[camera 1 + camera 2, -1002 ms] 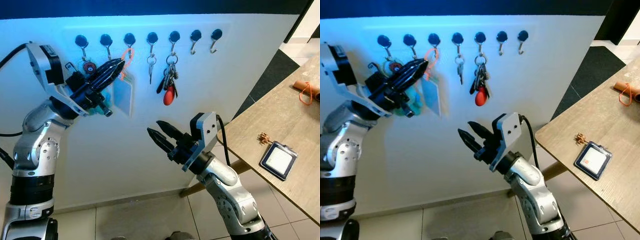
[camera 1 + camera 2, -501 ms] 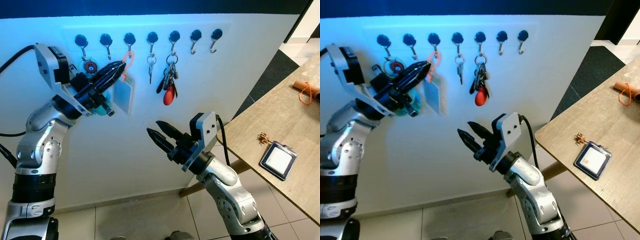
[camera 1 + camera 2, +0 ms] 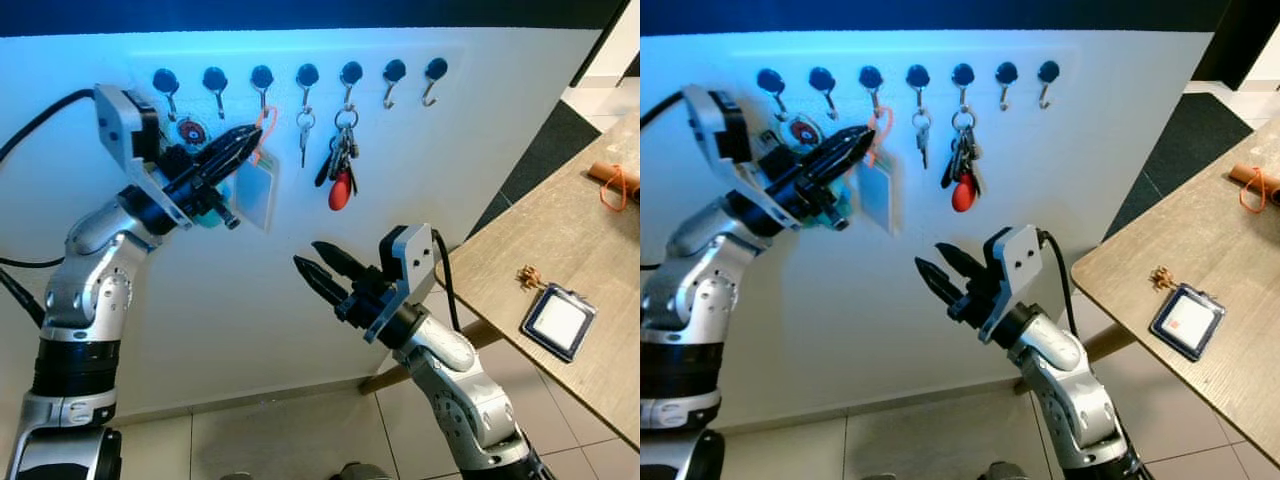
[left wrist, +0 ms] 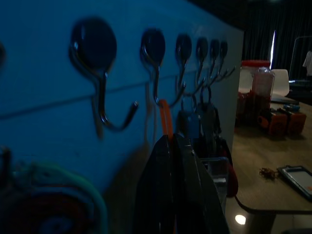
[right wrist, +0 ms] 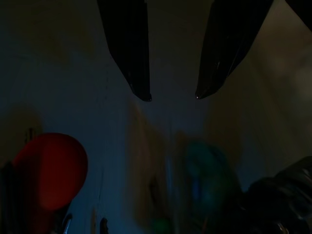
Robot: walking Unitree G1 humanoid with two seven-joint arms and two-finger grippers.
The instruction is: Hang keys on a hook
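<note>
While both arms are raised before the wall:
Wall (image 3: 300, 240): white, row of seven hooks.
Tabletop (image 3: 560, 250): wooden, at right, card holder (image 3: 558, 322) on it.
Right tool (image 3: 322, 268): fingers spread, holding nothing.
Left tool (image 3: 247, 143): pinching orange loop (image 3: 264, 128) at third hook (image 3: 262, 82).
Badge (image 3: 252, 190): hangs from loop.

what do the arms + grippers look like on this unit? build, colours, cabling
Both arms are silver metal with rounded joint housings and black bands. The left gripper and right gripper each carry two long, tapered, glossy black fingers on a black base, beside a boxy silver-grey wrist block. A black cable loops from each wrist block.
</note>
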